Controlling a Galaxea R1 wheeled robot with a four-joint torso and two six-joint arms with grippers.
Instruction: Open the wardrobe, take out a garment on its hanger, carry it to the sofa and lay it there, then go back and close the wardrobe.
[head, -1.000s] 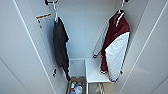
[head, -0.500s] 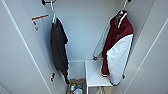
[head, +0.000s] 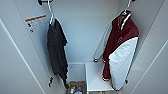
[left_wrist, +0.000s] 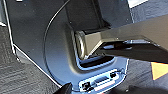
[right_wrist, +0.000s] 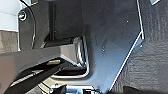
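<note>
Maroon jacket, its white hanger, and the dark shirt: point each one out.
Maroon jacket (head: 117, 40), head view, on the maroon chest panel.
White hanger (head: 128, 7), head view, on the hook above the jacket's collar.
Dark shirt (head: 56, 50), head view, on the body fabric.

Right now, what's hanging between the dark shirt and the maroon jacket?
Nothing: the head view shows bare white back wall between the dark shirt and the maroon jacket.

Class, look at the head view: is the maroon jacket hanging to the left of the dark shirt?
No, the maroon jacket hangs on the right side of the open wardrobe, with the dark shirt on the left.
</note>
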